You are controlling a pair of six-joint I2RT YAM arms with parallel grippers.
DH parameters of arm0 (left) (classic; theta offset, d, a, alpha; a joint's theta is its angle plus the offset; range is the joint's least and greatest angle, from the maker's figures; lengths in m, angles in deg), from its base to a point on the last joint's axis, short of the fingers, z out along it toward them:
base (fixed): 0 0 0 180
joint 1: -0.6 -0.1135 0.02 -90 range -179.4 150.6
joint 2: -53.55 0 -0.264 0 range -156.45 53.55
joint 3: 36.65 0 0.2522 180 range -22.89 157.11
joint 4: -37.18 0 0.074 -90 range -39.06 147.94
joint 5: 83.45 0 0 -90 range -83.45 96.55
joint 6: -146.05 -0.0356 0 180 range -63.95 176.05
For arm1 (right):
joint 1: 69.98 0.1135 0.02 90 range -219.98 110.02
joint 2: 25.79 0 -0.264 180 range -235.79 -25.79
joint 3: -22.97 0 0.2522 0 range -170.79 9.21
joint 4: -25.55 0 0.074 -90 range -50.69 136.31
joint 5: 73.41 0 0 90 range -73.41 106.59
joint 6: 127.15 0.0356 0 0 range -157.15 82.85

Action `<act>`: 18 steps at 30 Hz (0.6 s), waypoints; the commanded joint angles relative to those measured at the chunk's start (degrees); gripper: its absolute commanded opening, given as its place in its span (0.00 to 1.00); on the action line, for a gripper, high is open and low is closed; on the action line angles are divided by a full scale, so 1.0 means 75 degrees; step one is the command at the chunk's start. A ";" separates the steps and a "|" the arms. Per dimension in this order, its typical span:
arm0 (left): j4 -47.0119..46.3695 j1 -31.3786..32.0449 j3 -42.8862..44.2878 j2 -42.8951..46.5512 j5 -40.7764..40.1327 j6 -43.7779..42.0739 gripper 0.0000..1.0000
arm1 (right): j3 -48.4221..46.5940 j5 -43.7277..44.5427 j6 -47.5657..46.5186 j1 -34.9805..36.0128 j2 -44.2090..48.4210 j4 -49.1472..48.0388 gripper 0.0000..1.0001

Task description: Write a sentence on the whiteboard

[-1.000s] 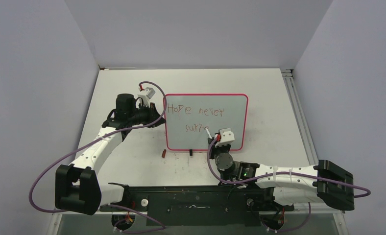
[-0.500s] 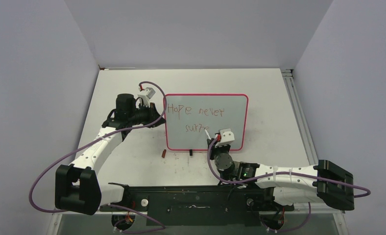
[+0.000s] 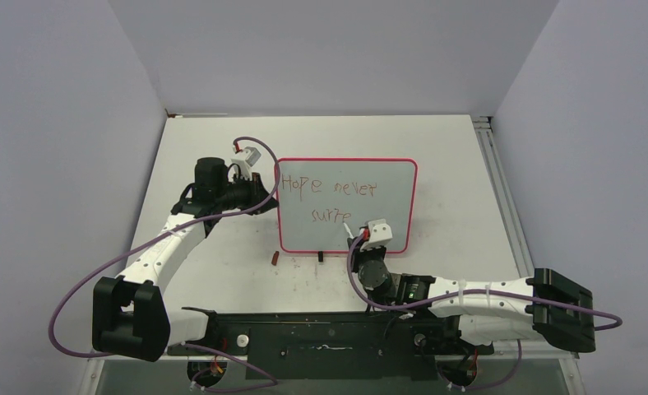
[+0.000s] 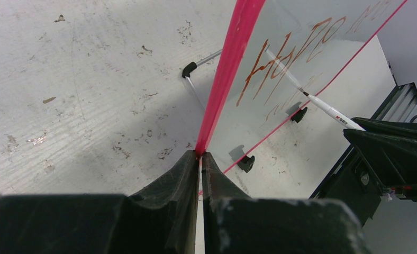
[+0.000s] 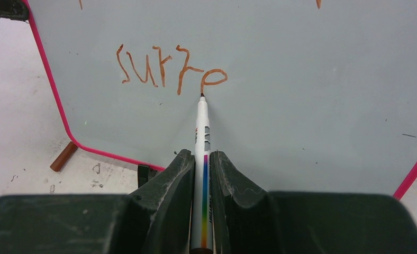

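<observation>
The whiteboard (image 3: 386, 193) stands upright in the middle of the table (image 3: 469, 164), and the sentence (image 5: 182, 74) on it breaks off at "surre" on its second line. The marker (image 5: 202, 132) runs straight out from the right fingers (image 5: 177, 174), which are clamped on its barrel. Its tip is at the foot of the last letter, with blank board to the right. The left fingers (image 4: 182, 177) pinch the board's left frame edge, with that arm stretched low alongside.

Small brown cap (image 3: 275, 257) lying on scuffed white table (image 3: 469, 189) — grey walls (image 3: 321, 49) around
</observation>
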 commanded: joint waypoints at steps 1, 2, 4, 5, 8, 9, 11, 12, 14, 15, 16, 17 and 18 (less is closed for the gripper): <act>-0.0189 0.0039 0.0127 0.0208 0.0304 0.0077 0.05 | 0.0043 0.0437 0.0244 0.0015 0.0133 0.0433 0.05; -0.0191 0.0048 0.0127 0.0216 0.0300 0.0077 0.05 | 0.0051 0.0489 0.0275 0.0025 0.0163 0.0482 0.05; -0.0193 0.0053 0.0124 0.0214 0.0302 0.0077 0.05 | 0.0045 0.0591 0.0307 0.0023 0.0211 0.0555 0.05; -0.0197 0.0050 0.0118 0.0205 0.0301 0.0077 0.05 | 0.0034 0.0648 0.0327 0.0017 0.0221 0.0592 0.05; -0.0190 0.0051 0.0127 0.0215 0.0293 0.0077 0.05 | 0.0020 0.0762 0.0345 0.0018 0.0235 0.0672 0.05; -0.0198 0.0048 0.0125 0.0217 0.0296 0.0077 0.05 | 0.0009 0.0797 0.0348 0.0024 0.0235 0.0695 0.05; -0.0197 0.0053 0.0125 0.0205 0.0293 0.0077 0.05 | -0.0008 0.0841 0.0369 0.0025 0.0245 0.0753 0.05; -0.0202 0.0048 0.0121 0.0207 0.0297 0.0077 0.05 | 0.0000 0.0858 0.0368 0.0020 0.0257 0.0773 0.05; -0.0198 0.0048 0.0125 0.0204 0.0289 0.0077 0.05 | 0.0005 0.0897 0.0409 0.0026 0.0276 0.0821 0.05; -0.0191 0.0052 0.0127 0.0204 0.0294 0.0077 0.05 | 0.0004 0.0911 0.0416 0.0023 0.0288 0.0838 0.05; -0.0196 0.0056 0.0125 0.0211 0.0295 0.0077 0.05 | -0.0001 0.0933 0.0434 0.0023 0.0301 0.0862 0.05; -0.0189 0.0049 0.0127 0.0209 0.0295 0.0077 0.05 | 0.0005 0.0937 0.0440 0.0017 0.0309 0.0875 0.05; -0.0187 0.0048 0.0119 0.0216 0.0287 0.0077 0.05 | 0.0004 0.0951 0.0434 0.0020 0.0324 0.0896 0.05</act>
